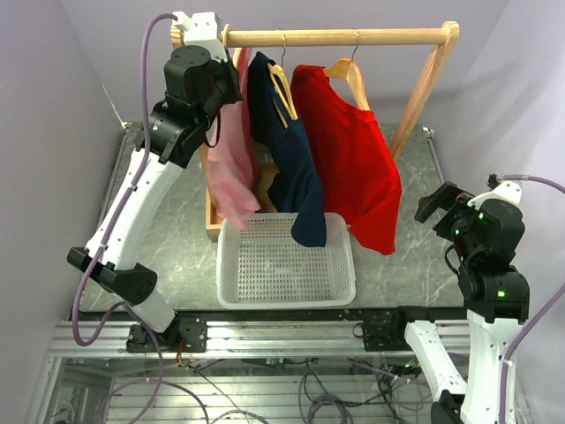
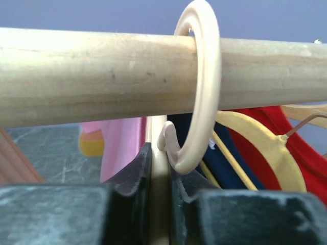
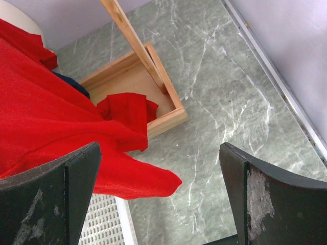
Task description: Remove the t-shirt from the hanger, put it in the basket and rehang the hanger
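Note:
A pink t-shirt hangs at the left end of the wooden rail on a cream plastic hanger. Its hook loops over the rail. My left gripper is up at the rail, and in the left wrist view it is shut on the hanger's cream neck just under the hook, with the pink cloth behind. My right gripper hovers low at the right, open, holding nothing, beside the hem of a red t-shirt.
A navy t-shirt and the red t-shirt hang on wooden hangers to the right of the pink one. A white perforated basket sits on the table below them. The rack's wooden base and slanted post stand on the right.

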Available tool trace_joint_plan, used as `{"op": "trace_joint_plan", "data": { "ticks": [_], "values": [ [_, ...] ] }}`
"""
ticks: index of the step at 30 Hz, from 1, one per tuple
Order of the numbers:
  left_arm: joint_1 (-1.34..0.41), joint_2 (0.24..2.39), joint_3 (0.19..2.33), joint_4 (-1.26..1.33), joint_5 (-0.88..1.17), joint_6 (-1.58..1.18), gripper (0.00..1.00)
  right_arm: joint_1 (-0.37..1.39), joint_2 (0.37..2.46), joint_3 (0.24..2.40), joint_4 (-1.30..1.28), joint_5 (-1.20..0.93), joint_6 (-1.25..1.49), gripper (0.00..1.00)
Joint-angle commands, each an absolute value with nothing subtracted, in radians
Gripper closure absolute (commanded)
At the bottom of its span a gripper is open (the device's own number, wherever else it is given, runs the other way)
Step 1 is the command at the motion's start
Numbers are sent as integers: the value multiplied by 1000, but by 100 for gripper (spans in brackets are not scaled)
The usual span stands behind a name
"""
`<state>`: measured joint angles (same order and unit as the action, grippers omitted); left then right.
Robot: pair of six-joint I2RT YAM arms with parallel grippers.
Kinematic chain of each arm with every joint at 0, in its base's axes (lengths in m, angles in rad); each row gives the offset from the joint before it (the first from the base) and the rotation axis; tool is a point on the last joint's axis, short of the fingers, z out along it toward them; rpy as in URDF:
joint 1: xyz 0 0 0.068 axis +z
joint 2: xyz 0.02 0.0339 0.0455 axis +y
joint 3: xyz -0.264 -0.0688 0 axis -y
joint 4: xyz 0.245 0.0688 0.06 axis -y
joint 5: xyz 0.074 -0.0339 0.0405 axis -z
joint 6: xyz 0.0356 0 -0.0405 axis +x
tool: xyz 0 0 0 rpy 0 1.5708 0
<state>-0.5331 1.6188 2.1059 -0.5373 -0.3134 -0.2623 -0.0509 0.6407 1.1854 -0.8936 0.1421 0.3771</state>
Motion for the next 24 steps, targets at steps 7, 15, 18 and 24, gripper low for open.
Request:
{"op": "trace_joint_plan", "data": {
  "ticks": [7,15,18,24],
  "values": [
    [-540,1537,2012,-362,-290,-206,93,-47,635,1188,-882,127,356,0],
    [-539,1469,1967,-175,-321,-123,93,-46,642,1157,-853,99,356,0],
    [-540,1475,2017,-186,-319,-101,93,-46,653,1159,-844,91,360,0],
    [-540,1440,2049,-285,-290,-95,93,-47,666,1179,-826,92,359,0]
  ]
}}
